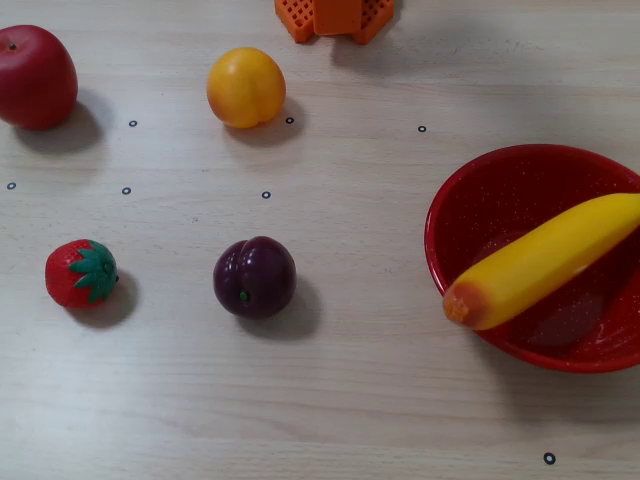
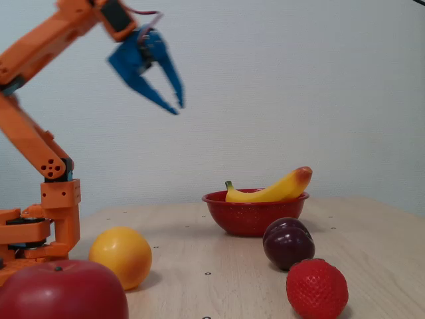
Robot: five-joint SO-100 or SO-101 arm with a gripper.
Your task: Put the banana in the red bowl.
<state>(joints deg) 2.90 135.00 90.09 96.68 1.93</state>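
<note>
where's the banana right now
The banana lies in the red bowl at the right of a fixed view, orange end over the rim toward the plum.

A: Where does the first fixed view sit?
B: Above the table (image 1: 330,400), looking almost straight down at close range; the arm's base (image 1: 335,18) shows only at the top edge.

A: And the other fixed view?
B: Near tabletop height, facing horizontally toward a pale wall, with the arm (image 2: 40,159) at its left.

A: Shared coverage?
B: Both show the red bowl (image 1: 470,190) (image 2: 252,216), banana (image 1: 545,262) (image 2: 275,189), plum (image 1: 254,277) (image 2: 288,242), strawberry (image 1: 80,272) (image 2: 317,289), orange fruit (image 1: 246,87) (image 2: 121,257) and apple (image 1: 35,77) (image 2: 63,292).
</note>
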